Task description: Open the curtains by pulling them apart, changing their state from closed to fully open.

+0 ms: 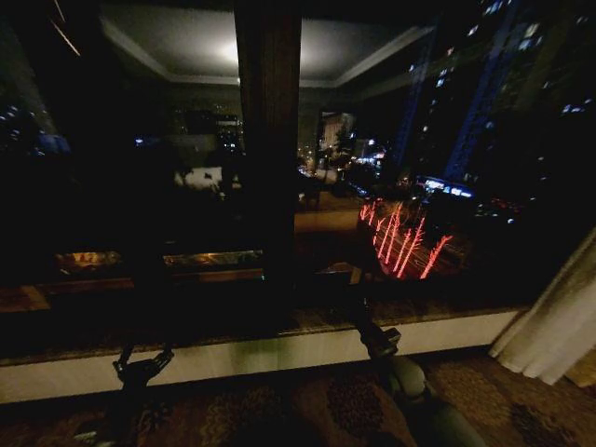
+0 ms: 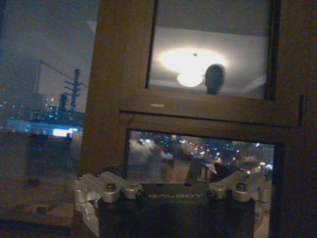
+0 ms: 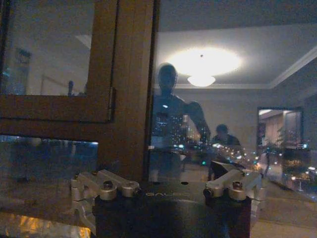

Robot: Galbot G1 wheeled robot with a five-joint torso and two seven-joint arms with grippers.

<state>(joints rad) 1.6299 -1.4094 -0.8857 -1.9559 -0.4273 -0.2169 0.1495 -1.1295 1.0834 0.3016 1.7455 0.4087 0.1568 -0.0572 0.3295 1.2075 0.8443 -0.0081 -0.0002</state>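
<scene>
Room dim, night outside. Main light: ceiling lamp [image 3: 201, 79] reflected as a soft glare patch in the window glass [image 1: 419, 140], above the sill. City lights beyond the glass blur; red streaks smear. Floor below the sill in deep shadow, grainy.

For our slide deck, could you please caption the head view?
Curtain bunched at the right of a bare night window, both arms lowered.

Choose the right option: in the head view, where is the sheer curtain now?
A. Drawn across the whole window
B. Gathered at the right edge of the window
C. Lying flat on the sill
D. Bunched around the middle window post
B: the sheer curtain hangs bunched at the right edge, while the window glass and the middle post stand uncovered.
</scene>
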